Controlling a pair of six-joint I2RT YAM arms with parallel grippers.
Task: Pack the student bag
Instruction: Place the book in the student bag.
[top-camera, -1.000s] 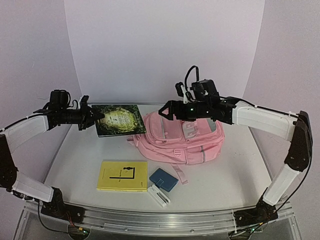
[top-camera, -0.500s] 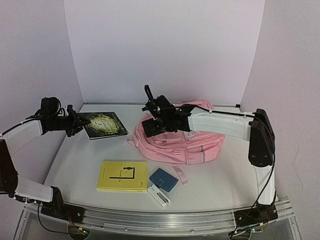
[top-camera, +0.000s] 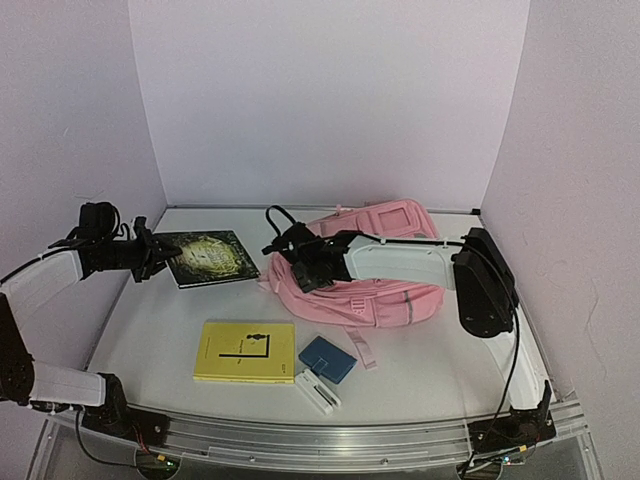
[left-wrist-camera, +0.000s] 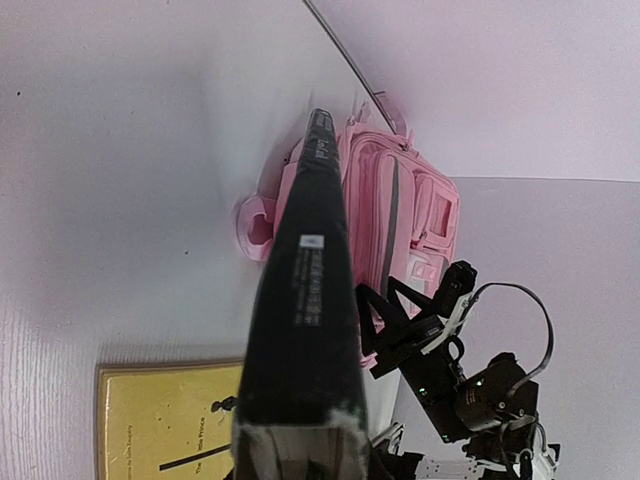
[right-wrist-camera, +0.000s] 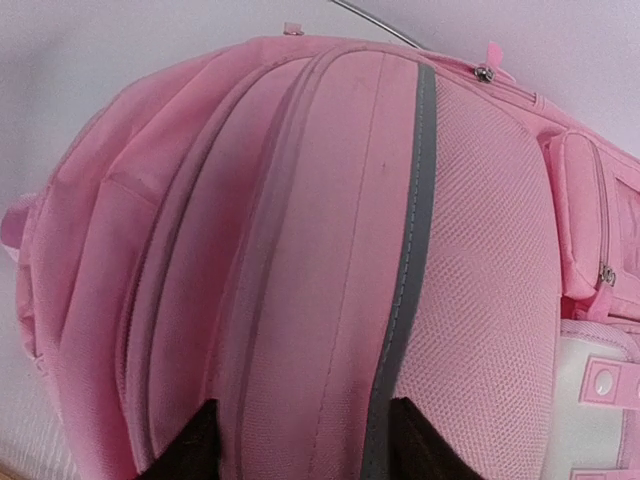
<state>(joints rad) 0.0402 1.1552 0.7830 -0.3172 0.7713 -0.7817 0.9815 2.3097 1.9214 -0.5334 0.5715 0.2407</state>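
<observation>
The pink student bag (top-camera: 390, 290) lies at the middle of the white table (top-camera: 150, 330). The right gripper (top-camera: 297, 268) straddles a ridge at the bag's left end; whether it has pinched the fabric cannot be told. The left gripper (top-camera: 150, 254) clamps a dark green book (top-camera: 212, 256) to the left of the bag.

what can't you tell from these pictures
- right gripper: right wrist view, fingertips cut by the bottom edge; grip on the student bag unclear.
- left gripper: left wrist view, hidden behind the dark book.
- white item: top view, too small to identify.
</observation>
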